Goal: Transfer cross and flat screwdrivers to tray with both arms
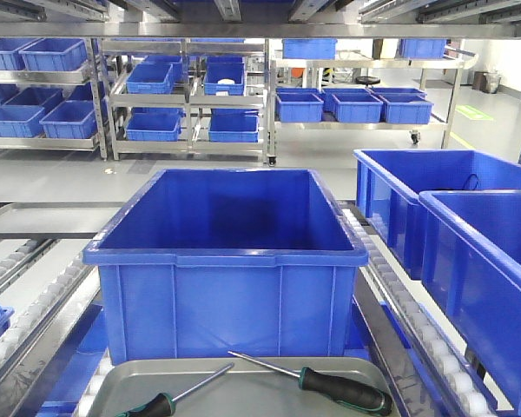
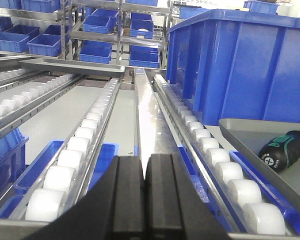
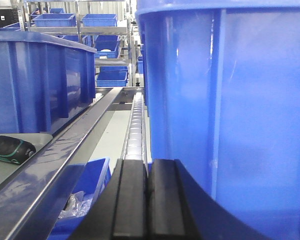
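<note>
- My left claw (image 2: 145,200) is pressed together, its two black fingers (image 2: 127,200) meeting along a thin seam with nothing between them.
- It hangs over the roller rails (image 2: 80,145), to the left of the grey tray (image 2: 250,135).
- My right claw (image 3: 147,205) is likewise pressed together and holds nothing; it sits close beside the wall of a blue bin (image 3: 230,110) on its right.
- Both screwdrivers lie in the grey tray (image 1: 243,395) at the near edge of the front view.
- The bulkier screwdriver (image 1: 343,390) lies on the right, handle toward the near right, shaft pointing far-left.
- The slimmer screwdriver (image 1: 152,406) lies on the left, handle at the near left, shaft pointing far-right.
- The two shaft tips come near each other at the tray's middle but stay apart.
- A large blue bin (image 1: 226,261) stands just beyond the tray.
- From my left wrist I see one handle's butt end (image 2: 282,150) on the tray's corner; from my right wrist, the other handle (image 3: 10,149).
</note>
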